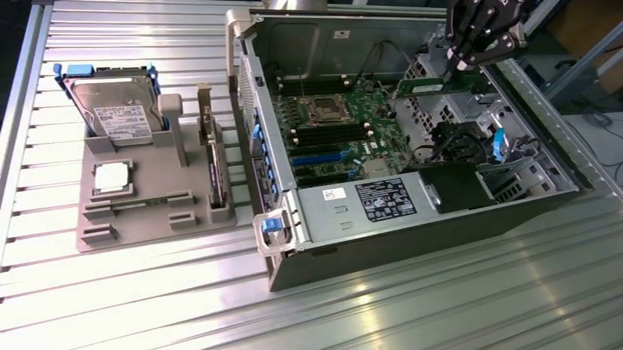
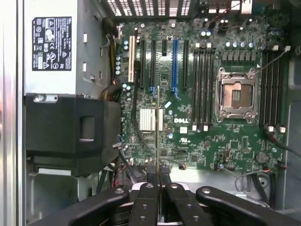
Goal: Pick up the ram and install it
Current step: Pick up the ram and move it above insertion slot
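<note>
My gripper (image 1: 457, 67) hangs over the open computer case (image 1: 419, 233), near its far corner on the exterior view's right. It is shut on the ram (image 1: 438, 88), a thin dark-green stick held level above the drive cage. In the wrist view the ram (image 2: 157, 132) appears edge-on as a thin line running out from between the black fingers (image 2: 146, 188) of the gripper (image 2: 157, 178), high above the green motherboard (image 2: 188, 141). The black memory slots (image 2: 202, 84) lie beside the bare CPU socket (image 2: 236, 94), off to one side of the stick.
On the exterior view's left, a grey holder tray (image 1: 146, 211) carries a hard drive (image 1: 112, 109), a square silver CPU chip (image 1: 112, 177) and an upright expansion card (image 1: 209, 138). Inside the case are the power supply (image 1: 365, 200) and a black shroud (image 2: 70, 132).
</note>
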Action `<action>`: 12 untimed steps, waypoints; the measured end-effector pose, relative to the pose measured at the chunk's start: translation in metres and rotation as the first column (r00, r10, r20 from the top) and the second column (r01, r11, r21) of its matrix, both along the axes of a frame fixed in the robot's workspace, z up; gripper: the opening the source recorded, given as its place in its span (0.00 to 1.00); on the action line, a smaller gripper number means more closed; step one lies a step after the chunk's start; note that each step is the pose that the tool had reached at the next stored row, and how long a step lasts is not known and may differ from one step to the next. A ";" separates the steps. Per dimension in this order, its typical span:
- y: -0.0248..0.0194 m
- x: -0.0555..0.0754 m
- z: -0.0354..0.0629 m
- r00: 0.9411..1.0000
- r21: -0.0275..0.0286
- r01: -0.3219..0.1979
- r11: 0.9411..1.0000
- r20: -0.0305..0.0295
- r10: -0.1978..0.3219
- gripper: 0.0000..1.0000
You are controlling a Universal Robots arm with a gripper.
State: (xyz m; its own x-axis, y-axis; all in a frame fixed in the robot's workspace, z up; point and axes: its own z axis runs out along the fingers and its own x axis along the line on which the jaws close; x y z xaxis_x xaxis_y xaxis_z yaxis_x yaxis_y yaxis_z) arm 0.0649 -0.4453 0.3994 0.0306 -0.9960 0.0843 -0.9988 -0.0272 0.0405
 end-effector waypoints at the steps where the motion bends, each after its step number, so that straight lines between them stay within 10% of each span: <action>1: 0.0024 -0.004 -0.0003 1.000 0.000 0.000 1.000 0.000 0.000 0.12; 6: 0.0163 -0.018 -0.0016 1.000 0.000 0.000 1.000 0.000 0.000 0.12; 12: 0.0169 -0.018 -0.0016 1.000 0.001 0.000 1.000 0.000 0.000 0.12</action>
State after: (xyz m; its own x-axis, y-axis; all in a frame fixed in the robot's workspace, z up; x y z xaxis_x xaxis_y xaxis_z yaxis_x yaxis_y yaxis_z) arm 0.0471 -0.4284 0.3978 0.0305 -0.9960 0.0834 -0.9988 -0.0272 0.0405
